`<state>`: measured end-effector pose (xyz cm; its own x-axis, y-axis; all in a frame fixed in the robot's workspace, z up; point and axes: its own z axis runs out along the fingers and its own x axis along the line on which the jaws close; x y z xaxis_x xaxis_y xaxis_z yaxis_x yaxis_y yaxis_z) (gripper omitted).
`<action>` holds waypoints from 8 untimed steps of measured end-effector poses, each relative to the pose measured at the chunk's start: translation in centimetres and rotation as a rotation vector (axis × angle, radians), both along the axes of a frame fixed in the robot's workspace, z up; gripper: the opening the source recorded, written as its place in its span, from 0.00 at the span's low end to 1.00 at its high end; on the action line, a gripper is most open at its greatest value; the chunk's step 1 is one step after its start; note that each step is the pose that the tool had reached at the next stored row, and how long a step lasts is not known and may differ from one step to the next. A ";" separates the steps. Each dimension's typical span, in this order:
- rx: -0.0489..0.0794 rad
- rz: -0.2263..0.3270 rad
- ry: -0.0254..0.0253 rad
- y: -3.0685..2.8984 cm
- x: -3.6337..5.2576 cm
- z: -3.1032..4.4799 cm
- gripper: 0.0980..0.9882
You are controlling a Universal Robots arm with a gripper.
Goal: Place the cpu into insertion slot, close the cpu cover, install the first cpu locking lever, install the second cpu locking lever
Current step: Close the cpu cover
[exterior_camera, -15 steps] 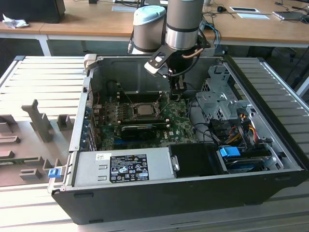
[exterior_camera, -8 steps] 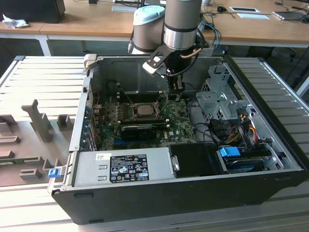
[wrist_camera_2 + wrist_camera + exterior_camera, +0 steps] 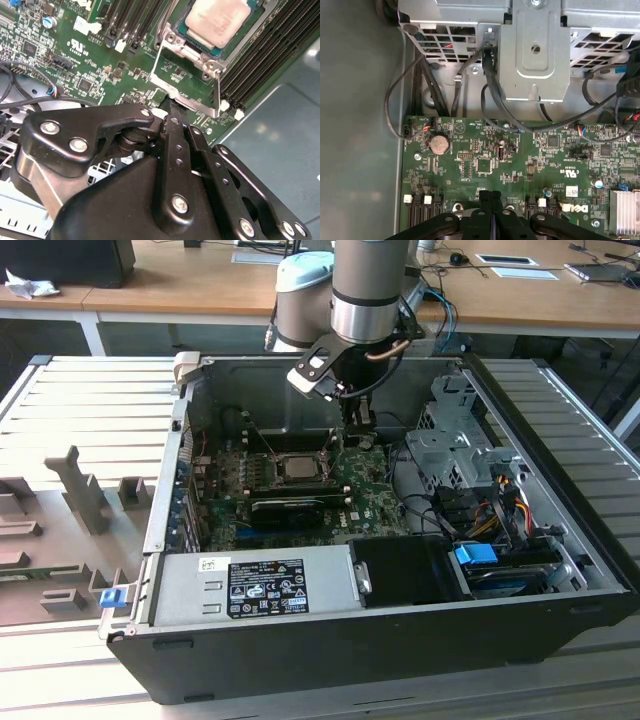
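**cpu** [image 3: 220,22]. Small flat square, dull silver top. Sits already in the insertion slot [image 3: 169,39] on the green circuit board [image 3: 485,145]. Judged light, stiff, fragile on the underside. Best held by the edges, never pressed on top.

**cpu cover** [image 3: 192,102]. Thin silvery frame, swung open, with board visible through its window. Judged light, springy, hinged. Best pushed at the free bar, though the flat metal is likely slippery.

**gripper** [image 3: 171,112]. Fingers pressed together with nothing between them. Tips at the cover's outer bar; touching or just short of it, cannot tell.
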<state>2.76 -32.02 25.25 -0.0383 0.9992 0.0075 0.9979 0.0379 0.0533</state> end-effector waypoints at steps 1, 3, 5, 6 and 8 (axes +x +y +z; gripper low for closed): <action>0.000 0.000 0.0001 0.00 -0.11 0.00 0.01; 0.000 0.000 0.0001 0.00 -0.39 0.00 0.01; 0.000 0.000 0.0000 0.00 -0.74 0.00 0.01; 0.000 0.000 0.0000 0.00 -1.04 0.00 0.01; 0.000 0.000 0.0000 0.00 -1.33 0.00 0.01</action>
<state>1.43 -32.02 25.25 -0.0384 0.9992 0.0076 0.9979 0.0380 0.0533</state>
